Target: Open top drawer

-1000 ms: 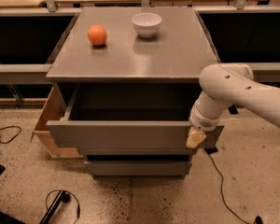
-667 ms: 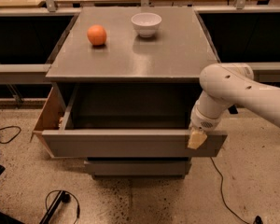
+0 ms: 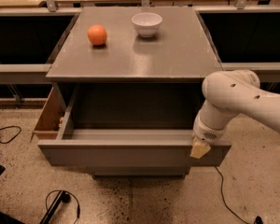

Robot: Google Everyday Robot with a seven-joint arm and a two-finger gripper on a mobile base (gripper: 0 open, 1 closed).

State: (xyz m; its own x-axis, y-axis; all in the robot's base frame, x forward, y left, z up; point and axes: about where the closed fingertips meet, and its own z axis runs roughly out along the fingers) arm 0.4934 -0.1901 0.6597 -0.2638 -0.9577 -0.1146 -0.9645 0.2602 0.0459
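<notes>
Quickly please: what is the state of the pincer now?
The pincer: at the right end of the top drawer front edge; open or closed cannot be told.

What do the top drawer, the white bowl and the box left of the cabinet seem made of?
Top drawer: matte grey board, likely painted or laminated; flat, no shine. Bowl: smooth white, probably ceramic, perhaps plastic. Box: bare light wood, by its pale brown tone. The tool, at the drawer front's right top edge, looks tan, maybe rubber.

Matt grey top drawer (image 3: 130, 154) — smooth cream plastic claw (image 3: 199, 149) at its front edge
</notes>
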